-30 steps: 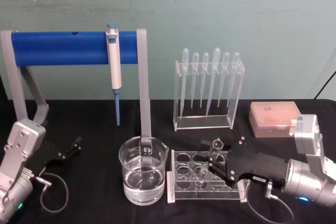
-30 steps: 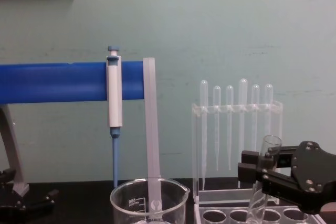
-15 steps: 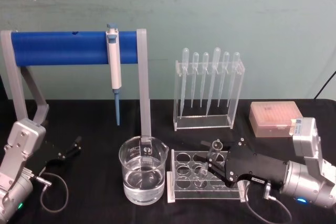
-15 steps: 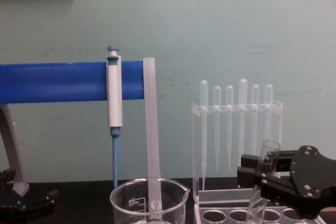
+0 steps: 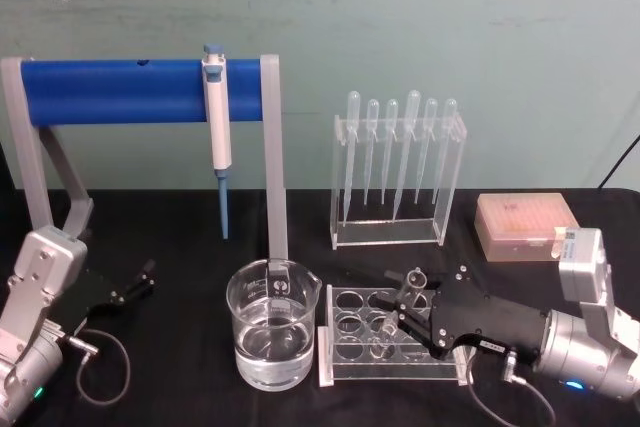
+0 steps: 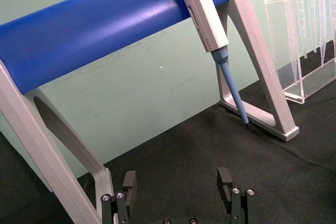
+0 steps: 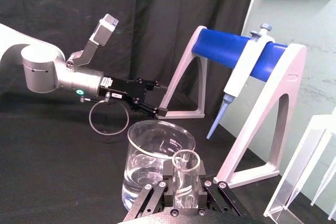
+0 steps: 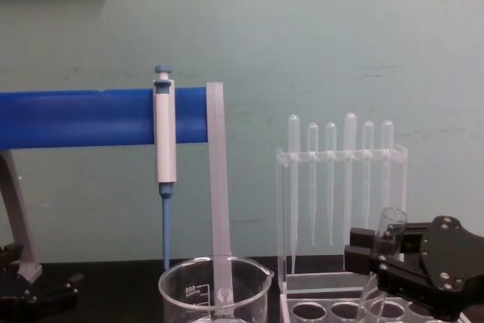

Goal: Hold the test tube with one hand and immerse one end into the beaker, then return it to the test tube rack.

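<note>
The test tube [image 5: 398, 312] is a clear glass tube that leans with its open rim up and its lower end inside the clear rack [image 5: 345, 359]. My right gripper [image 5: 407, 309] is shut on its upper part. The tube [image 7: 186, 179] stands between the black fingers [image 7: 153, 195] in the right wrist view, and the tube [image 8: 384, 234] shows beside the gripper [image 8: 376, 255] in the chest view. The beaker [image 5: 272, 325], wide, with water in it, stands just left of the rack; it is also seen as beaker [image 7: 157, 153] and beaker [image 8: 214, 287]. My left gripper [image 6: 177, 182] rests open at the far left.
A blue-barred stand [image 5: 140, 90] with a white-and-blue pipettor [image 5: 217, 127] rises behind the beaker. A clear holder of thin pipettes [image 5: 398, 172] stands at the back behind the rack. A box of tips [image 5: 525, 225] sits at the right.
My right gripper has come down a little with the test tube, sinking the tube deeper into the rack. The left arm has not moved.
</note>
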You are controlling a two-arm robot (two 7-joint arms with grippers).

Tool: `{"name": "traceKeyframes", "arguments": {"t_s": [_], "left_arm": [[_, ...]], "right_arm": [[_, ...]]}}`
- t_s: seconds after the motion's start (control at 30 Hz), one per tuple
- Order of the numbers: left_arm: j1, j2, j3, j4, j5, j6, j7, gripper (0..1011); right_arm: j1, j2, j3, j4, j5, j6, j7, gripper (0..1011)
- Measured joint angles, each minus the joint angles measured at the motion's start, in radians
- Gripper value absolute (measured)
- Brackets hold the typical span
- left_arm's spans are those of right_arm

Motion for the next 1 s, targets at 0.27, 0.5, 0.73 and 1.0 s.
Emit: {"name": "traceKeyframes", "arguments": {"t_s": [0.27,0.5,0.73,1.0], "left_arm": [[0.0,0.0,0.0,0.0,0.0,0.0,0.0,1000],[0.0,0.0,0.0,0.0,0.0,0.0,0.0,1000],[0.0,0.0,0.0,0.0,0.0,0.0,0.0,1000],[0.0,0.0,0.0,0.0,0.0,0.0,0.0,1000]], "right_arm": [[0.0,0.0,0.0,0.0,0.001,0.0,0.001,224],[0.001,0.0,0.0,0.0,0.0,0.0,0.001,341],[0.001,0.001,0.0,-0.001,0.0,0.0,0.001,544],[-0.003,0.004,0.001,-0.018,-0.005,0.001,-0.005,823]]}}
